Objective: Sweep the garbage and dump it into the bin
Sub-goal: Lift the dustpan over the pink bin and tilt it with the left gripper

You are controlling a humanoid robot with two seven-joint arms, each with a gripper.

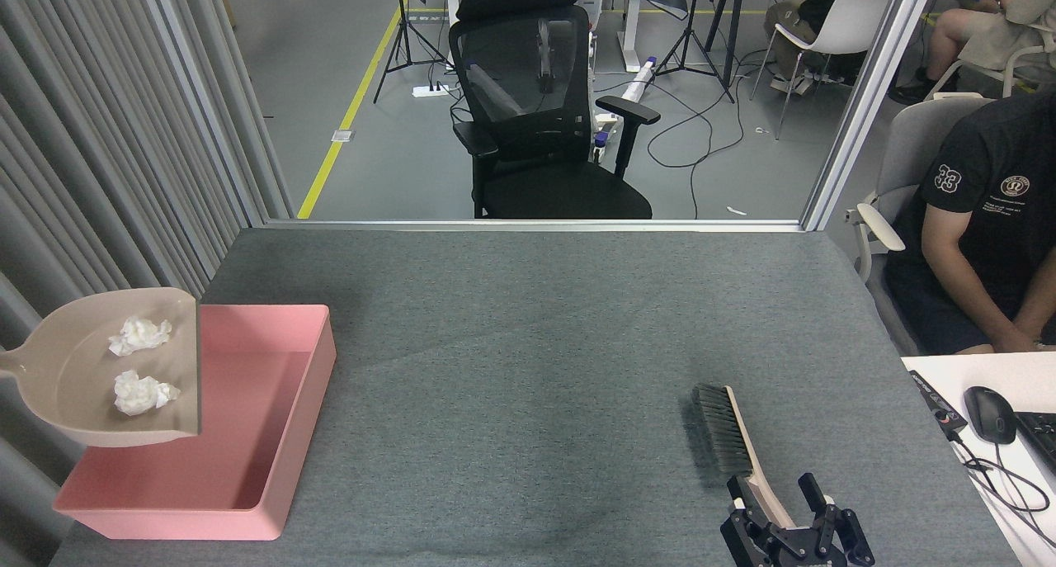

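Dumping is in hand: beige plastic long-handled dustpan [74,385] with two crumpled white tissue wads [140,334] hangs at the frame's left edge over the shallow pink plastic bin [272,435], needing a tilt next, its left gripper out of frame, while the right gripper [784,513] at bottom right sits around the wooden-backed brush [730,435] handle, grip unclear.

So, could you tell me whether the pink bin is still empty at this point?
Empty: the bin's floor shows bare pink, and both tissue wads lie in the dustpan over its left side.

Right gripper [784,513] low at bottom edge, jaws spread apart.
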